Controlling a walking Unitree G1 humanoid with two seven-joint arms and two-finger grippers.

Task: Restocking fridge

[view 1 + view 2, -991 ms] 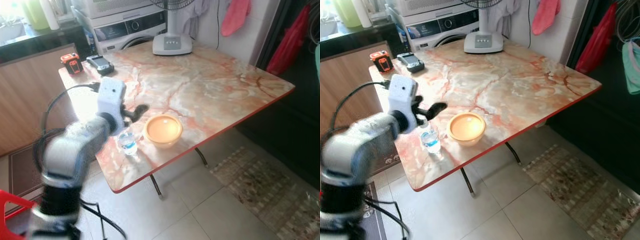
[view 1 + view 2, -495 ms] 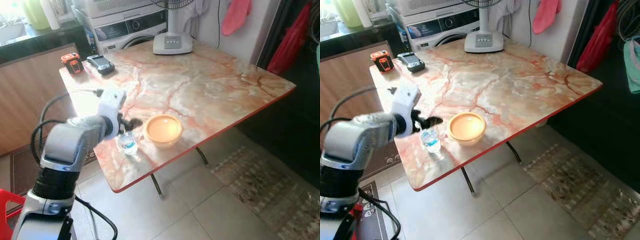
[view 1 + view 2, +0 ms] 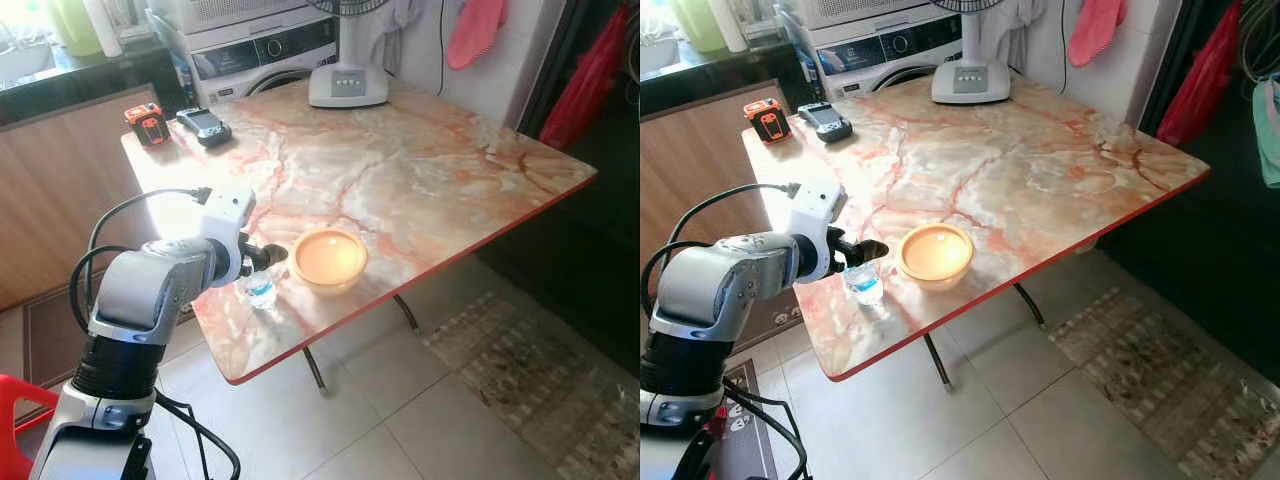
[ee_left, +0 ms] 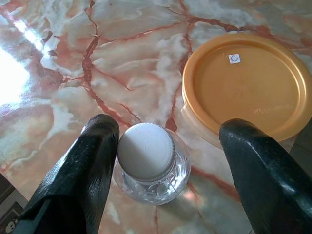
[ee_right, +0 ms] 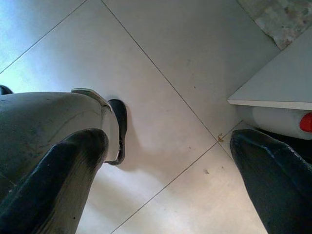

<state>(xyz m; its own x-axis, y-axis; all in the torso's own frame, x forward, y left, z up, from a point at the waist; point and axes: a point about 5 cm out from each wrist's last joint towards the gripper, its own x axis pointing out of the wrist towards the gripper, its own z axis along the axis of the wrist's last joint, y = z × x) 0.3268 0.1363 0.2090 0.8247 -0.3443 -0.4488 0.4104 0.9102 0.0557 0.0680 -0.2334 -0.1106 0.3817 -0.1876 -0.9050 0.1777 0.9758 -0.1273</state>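
The left end effector [image 4: 163, 161] is hovering released over the bottle [image 4: 148, 163], fingers straddling its cap. The bottle is standing upright on the surface [image 3: 420, 170], beside the bowl [image 3: 327, 259]. The right end effector [image 5: 170, 161] is hanging released above the floor.

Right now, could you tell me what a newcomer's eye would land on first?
The left gripper hangs open over a small water bottle near the marble table's near edge. Beside the bottle sits an orange lidded bowl. A white fan base stands at the far edge.
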